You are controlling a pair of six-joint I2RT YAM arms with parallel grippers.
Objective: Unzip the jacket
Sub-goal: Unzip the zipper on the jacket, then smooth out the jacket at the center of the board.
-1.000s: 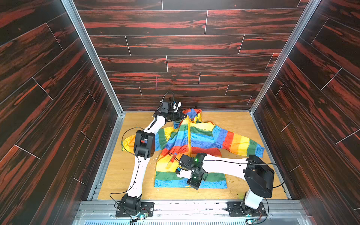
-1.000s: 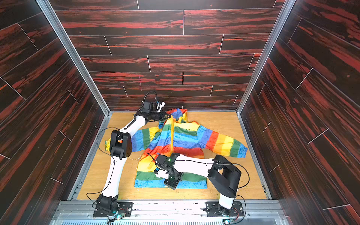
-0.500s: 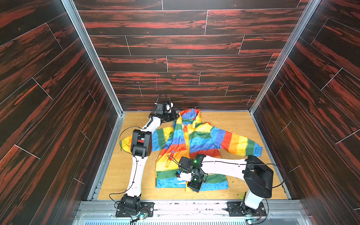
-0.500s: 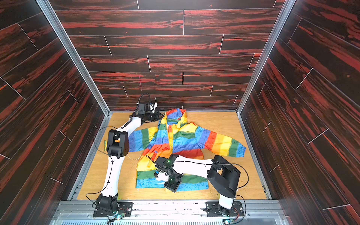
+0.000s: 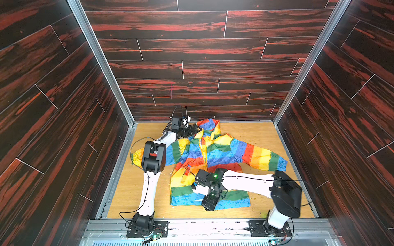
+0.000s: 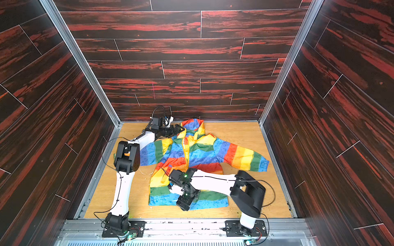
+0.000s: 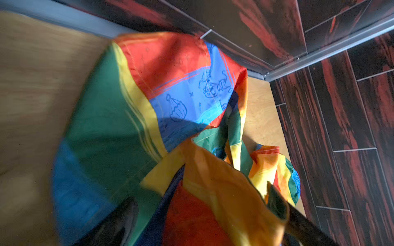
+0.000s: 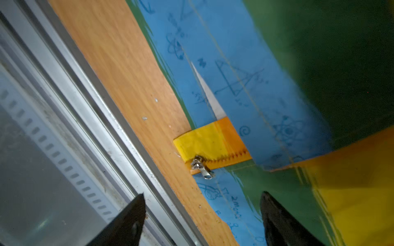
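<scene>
The rainbow-striped jacket (image 5: 221, 149) (image 6: 200, 151) lies flat on the wooden floor, hood towards the back wall. Its yellow zipper (image 5: 205, 153) runs down the front. In the right wrist view the metal slider (image 8: 201, 168) sits at the zipper's bottom end, at the blue hem. Over the hem, my right gripper (image 5: 208, 206) (image 8: 202, 194) is open, fingers (image 8: 275, 215) wide apart and holding nothing. My left gripper (image 5: 197, 129) (image 7: 201, 193) is open at the collar beside the hood (image 7: 181, 70), with loose orange and red fabric lying between its spread fingers (image 7: 125, 213).
Dark red plank walls (image 5: 202, 70) enclose the wooden floor (image 5: 255, 132) on three sides. An aluminium rail (image 5: 213, 225) (image 8: 85, 127) runs along the front, just beyond the hem. Both arm bases are bolted to it. The right arm's white link (image 5: 245, 182) lies across the jacket's lower half.
Both grippers have gone from shut to open. The left one has let go of the collar, and the jacket has barely shifted. The right one has released the slider at the hem.
</scene>
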